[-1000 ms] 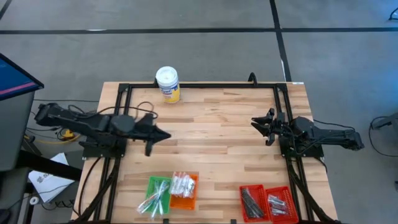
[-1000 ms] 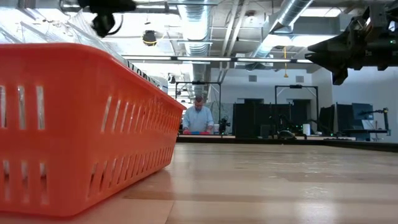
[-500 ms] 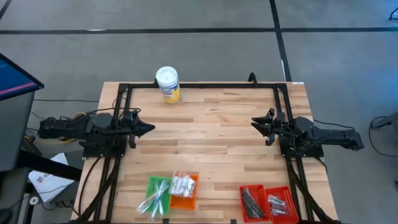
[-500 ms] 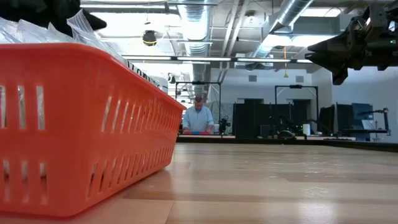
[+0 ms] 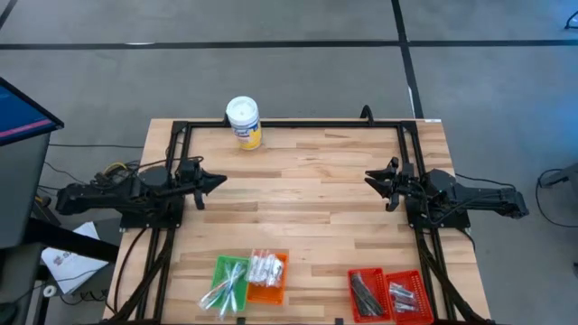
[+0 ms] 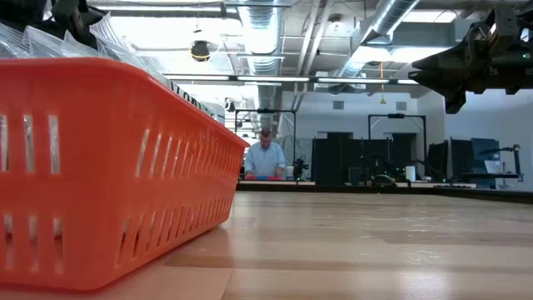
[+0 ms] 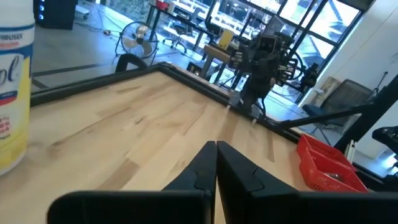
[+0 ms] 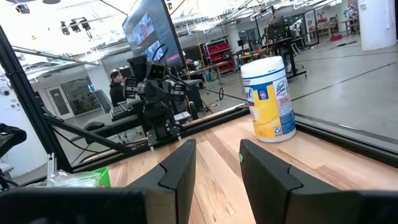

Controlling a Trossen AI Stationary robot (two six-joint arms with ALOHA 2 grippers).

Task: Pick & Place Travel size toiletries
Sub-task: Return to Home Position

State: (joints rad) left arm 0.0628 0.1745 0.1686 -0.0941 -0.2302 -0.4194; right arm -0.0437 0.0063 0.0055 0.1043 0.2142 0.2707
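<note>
On the floor, table (image 5: 298, 203): light wood, edged by a black frame; its middle is bare.
Left arm: laid along the table's left edge; the left gripper (image 7: 216, 151) is held above the wood, well apart from every basket, its jaws pressed together with nothing between them.
Right arm: laid along the right edge; the right gripper (image 8: 215, 149) is held above the wood, jaws parted and nothing held.
Orange basket (image 6: 125, 150): set at the near edge, touching the green basket (image 5: 218, 265) on its left.
Red baskets: left red basket (image 5: 353, 291) and right red basket (image 5: 420, 291), side by side at the near right corner.
Wipes tub (image 5: 244, 122): upright at the far edge, white lid, yellow label.
White packets (image 5: 265, 267): piled in the orange basket.
Clear-wrapped sticks (image 5: 230, 282): lying in the green basket.
Dark tubes (image 5: 366, 293): lying in the left red basket.
Silvery pieces (image 5: 403, 293): lying in the right red basket.
Person (image 6: 266, 158): seen far off in the room, behind a bench.
</note>
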